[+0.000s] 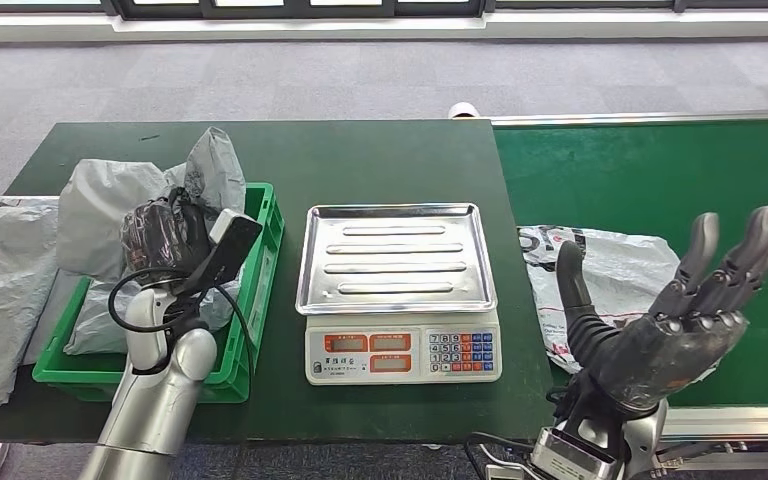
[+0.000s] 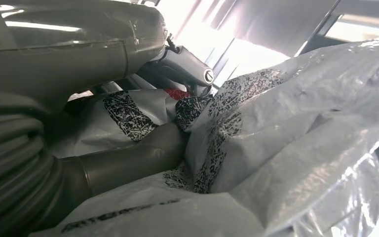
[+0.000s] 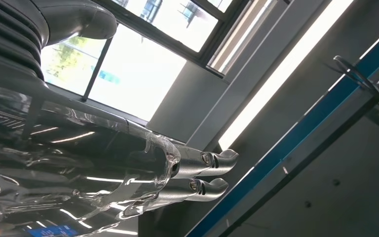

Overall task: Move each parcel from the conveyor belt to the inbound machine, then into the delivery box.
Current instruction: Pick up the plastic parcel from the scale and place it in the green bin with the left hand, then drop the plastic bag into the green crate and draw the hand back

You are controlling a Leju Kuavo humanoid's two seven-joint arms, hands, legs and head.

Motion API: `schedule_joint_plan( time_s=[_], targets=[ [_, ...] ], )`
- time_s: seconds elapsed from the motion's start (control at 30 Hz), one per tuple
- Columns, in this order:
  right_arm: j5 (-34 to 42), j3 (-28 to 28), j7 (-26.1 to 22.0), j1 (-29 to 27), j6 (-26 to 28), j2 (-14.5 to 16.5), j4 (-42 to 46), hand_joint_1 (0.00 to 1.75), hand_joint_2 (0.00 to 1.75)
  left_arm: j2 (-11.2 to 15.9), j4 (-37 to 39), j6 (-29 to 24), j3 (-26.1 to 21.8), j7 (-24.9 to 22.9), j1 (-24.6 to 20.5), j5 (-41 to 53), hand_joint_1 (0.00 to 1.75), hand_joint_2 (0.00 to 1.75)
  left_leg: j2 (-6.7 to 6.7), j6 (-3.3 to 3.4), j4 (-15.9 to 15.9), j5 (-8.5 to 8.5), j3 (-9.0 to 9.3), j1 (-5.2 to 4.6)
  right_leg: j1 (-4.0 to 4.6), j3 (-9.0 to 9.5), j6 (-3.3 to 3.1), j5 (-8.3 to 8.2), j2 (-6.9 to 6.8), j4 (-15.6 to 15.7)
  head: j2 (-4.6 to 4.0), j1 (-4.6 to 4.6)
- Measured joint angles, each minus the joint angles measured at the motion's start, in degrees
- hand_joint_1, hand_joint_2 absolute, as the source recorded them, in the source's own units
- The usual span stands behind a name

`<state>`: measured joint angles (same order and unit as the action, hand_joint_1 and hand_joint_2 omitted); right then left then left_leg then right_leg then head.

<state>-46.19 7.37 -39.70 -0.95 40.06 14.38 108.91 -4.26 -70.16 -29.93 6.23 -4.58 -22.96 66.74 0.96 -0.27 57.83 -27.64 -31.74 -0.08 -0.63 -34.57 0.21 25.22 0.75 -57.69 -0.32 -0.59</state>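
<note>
We see the right hand (image 1: 675,320) raised, fingers spread and holding nothing, above a white parcel (image 1: 610,275) on the belt (image 1: 660,170), while the left hand (image 1: 165,235) holds a grey parcel above the green box (image 1: 260,250).

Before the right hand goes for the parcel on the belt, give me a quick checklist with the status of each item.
1. Right hand empty, fingers apart: ok.
2. White parcel lying on the conveyor belt just beyond that hand: ok.
3. Scale tray bare for weighing: ok.
4. Left hand out of the green box: ok, it is above the box with a grey bag in its grip.
5. Left hand's grip released: not ok, it is closed.
</note>
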Motion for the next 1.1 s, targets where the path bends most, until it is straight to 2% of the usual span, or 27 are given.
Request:
schedule_joint_plan(
  time_s=[0.2, 0.5, 0.53, 0.63, 0.67, 0.87, 1.1],
  targets=[
    [-0.77, 0.0, 1.57, 0.05, 0.0, -0.01, 0.0, 0.0, 1.75, 0.81, 7.04, 2.27, -3.07, -0.33, -0.65, 1.54, 1.75, 1.75, 0.01, 0.0, 0.0, 0.0, 0.0, 0.0, 0.0, 0.01, 0.0, -0.01, 0.0, 0.0, -0.01, 0.0],
    [-0.98, 0.0, 3.49, 0.46, -0.01, -0.55, -0.05, 0.0, 1.75, 1.88, 17.77, 6.42, -5.19, -1.92, -3.83, 4.07, 1.75, 1.75, 0.01, 0.0, 0.0, 0.0, -0.01, 0.0, 0.0, 0.0, 0.0, 0.0, -0.01, 0.0, -0.01, 0.0],
    [-0.98, 0.0, 3.5, 0.5, -0.01, -0.59, -0.06, 0.0, 1.75, 1.96, 18.42, 6.51, -5.26, -1.96, -4.02, 4.13, 1.44, 1.75, 0.01, 0.0, 0.0, 0.0, -0.01, 0.0, 0.0, 0.0, 0.0, 0.0, -0.01, 0.0, -0.01, 0.0],
    [-0.98, 0.0, 3.58, 0.63, -0.01, -0.72, -0.09, 0.0, 1.75, 2.08, 20.1, 7.08, -5.32, -2.46, -4.64, 4.74, 0.15, 1.75, 0.01, 0.0, 0.0, 0.0, -0.01, 0.0, 0.0, 0.0, 0.0, 0.0, -0.01, 0.0, -0.01, 0.0],
    [-0.97, 0.0, 3.69, 0.68, -0.01, -0.78, -0.1, 0.0, 1.75, 2.1, 20.75, 7.45, -5.32, -2.86, -4.94, 5.19, 0.02, 1.75, 0.02, 0.0, 0.0, 0.0, -0.01, 0.0, 0.0, 0.01, 0.0, 0.0, -0.02, 0.0, 0.0, 0.0],
    [-1.02, 0.0, 4.96, 1.17, -0.02, -1.15, -0.55, 0.0, 1.75, 2.44, 27.75, 6.88, -5.77, -4.64, -8.4, 8.11, 0.0, 1.75, 0.02, 0.0, 0.0, 0.0, 0.03, 0.0, 0.0, 0.05, -0.01, -0.01, -0.04, 0.0, -0.01, 0.0],
    [-1.68, 0.0, 5.81, 1.06, -0.02, -1.46, -0.72, 0.0, 1.75, 2.16, 30.35, -0.31, -7.9, -0.75, -9.85, 5.16, 0.0, 1.75, 0.01, -0.01, 0.0, 0.0, 0.07, 0.0, 0.0, 0.05, -0.03, -0.03, -0.04, 0.0, 0.0, 0.0]
  ],
)
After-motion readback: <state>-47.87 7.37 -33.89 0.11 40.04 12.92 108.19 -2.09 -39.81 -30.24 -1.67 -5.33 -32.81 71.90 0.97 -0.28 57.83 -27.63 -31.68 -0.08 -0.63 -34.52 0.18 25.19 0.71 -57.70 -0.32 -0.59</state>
